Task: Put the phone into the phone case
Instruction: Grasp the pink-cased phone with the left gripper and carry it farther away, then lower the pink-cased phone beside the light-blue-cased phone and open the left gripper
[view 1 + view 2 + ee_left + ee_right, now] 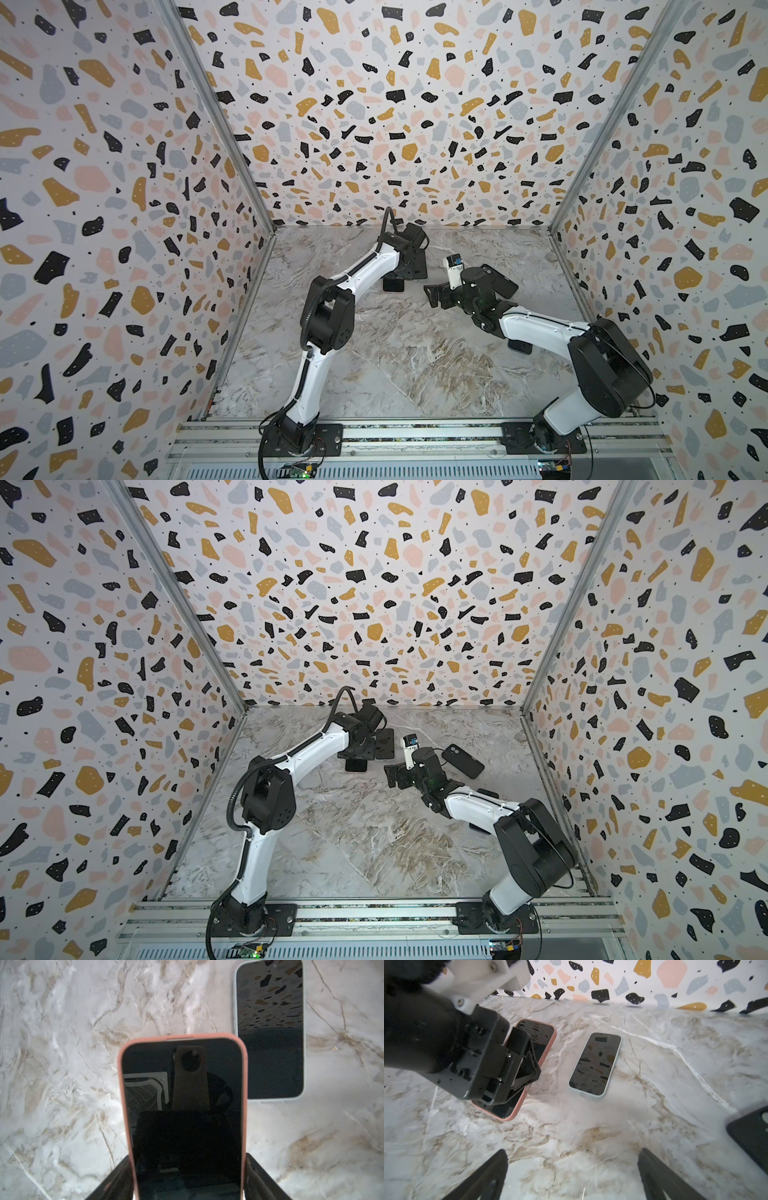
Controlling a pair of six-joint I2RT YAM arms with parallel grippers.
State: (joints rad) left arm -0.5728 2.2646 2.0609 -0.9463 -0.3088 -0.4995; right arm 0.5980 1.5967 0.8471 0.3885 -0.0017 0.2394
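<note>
phone (394, 285) looks fully seated in its pink case (218, 1035), held up off the marble table (374, 833). in both top views my left gripper (409, 272) sits over it, and the right gripper (432, 296) hangs spread wide with nothing in it.

left wrist: my jaws pinch the case's long sides, i'd guess to square it up or move it. a mint-cased phone (270, 1043) lies just beside, so little slack that side.

right wrist: a black thing (749, 1136), phone or case, sits well apart. plenty of bare table in front.
</note>
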